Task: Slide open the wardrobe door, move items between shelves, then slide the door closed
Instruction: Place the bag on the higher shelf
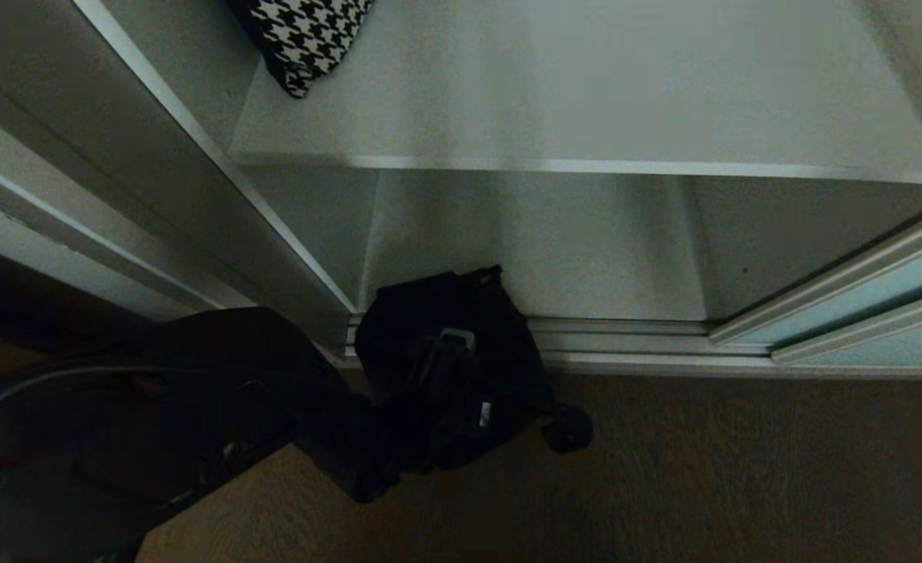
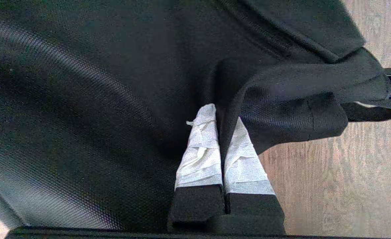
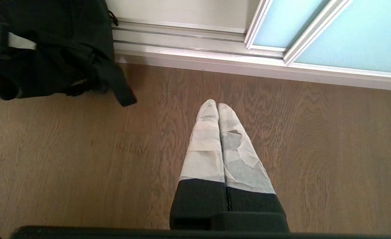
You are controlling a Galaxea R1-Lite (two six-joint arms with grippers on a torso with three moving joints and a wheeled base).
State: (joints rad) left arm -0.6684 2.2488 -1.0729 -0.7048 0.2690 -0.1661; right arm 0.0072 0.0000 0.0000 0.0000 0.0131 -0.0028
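1. Head view. The wardrobe stands open: the sliding wardrobe door (image 1: 859, 301), frosted blue-green glass in a silver frame, is pushed to the right. An upper shelf (image 1: 586, 102) carries a houndstooth cushion (image 1: 304, 35) at its left end. The lower shelf (image 1: 539, 250) is bare where it shows. The left arm (image 1: 195, 391) reaches in from the left, and a black bag (image 1: 445, 367) hangs bunched at its end, over the door track (image 1: 625, 344) and the wooden floor (image 1: 742, 469). The gripper itself is hidden by the bag here.

2. Left wrist view. The left gripper (image 2: 220, 114) has its tape-wrapped fingers (image 2: 202, 149) pressed together on a fold of the black bag (image 2: 115, 83), which fills most of the view. A strap (image 2: 314, 119) dangles above the floor (image 2: 348, 182).

3. Right wrist view. The right gripper (image 3: 218, 105) hangs over the floor (image 3: 82, 166), fingers (image 3: 205, 146) closed together and holding nothing. The bag (image 3: 56, 49) shows well to one side; the door's glass (image 3: 348, 36) and the track (image 3: 182, 36) lie ahead.
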